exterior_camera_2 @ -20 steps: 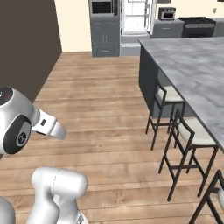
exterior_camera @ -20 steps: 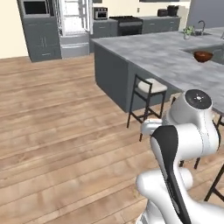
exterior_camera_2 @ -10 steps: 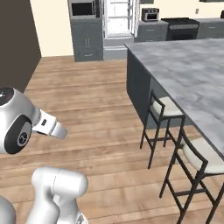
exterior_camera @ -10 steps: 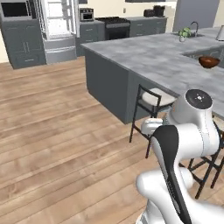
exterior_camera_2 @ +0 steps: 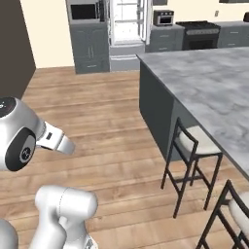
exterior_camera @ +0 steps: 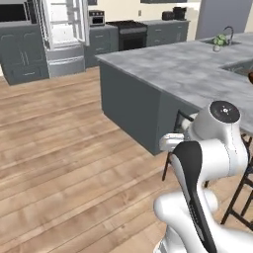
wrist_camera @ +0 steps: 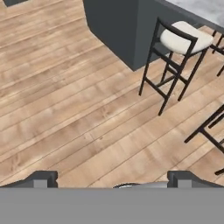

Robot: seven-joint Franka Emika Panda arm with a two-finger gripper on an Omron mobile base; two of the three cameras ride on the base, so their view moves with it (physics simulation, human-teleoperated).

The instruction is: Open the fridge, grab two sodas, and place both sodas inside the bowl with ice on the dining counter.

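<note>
Left base view has the fridge [exterior_camera: 63, 37] far off at the back wall, its upper doors swung open on a bright white interior, grey drawers below; right base view shows the same fridge [exterior_camera_2: 127, 26], doors also open. No sodas can be made out inside at this range, too small to tell. The dining counter [exterior_camera: 197, 69] runs along the right side, grey veined marble on a dark base; at the right edge of the left base view a dark sliver may be the bowl, cannot say for sure. Hand view looks down at wood floor [wrist_camera: 74, 113] with the gripper [wrist_camera: 111, 177] at the bottom, its two tips standing wide apart, nothing between them. Step in hand, as judged: approach to the fridge, door part looks done, no can picked yet. Next move calls for closing the gap across open floor, then raising the arm toward a shelf. Counts: one fridge, one counter, one white-seat stool [wrist_camera: 177, 57] fully seen in hand view plus parts of two more; two stools in right base view.
</note>
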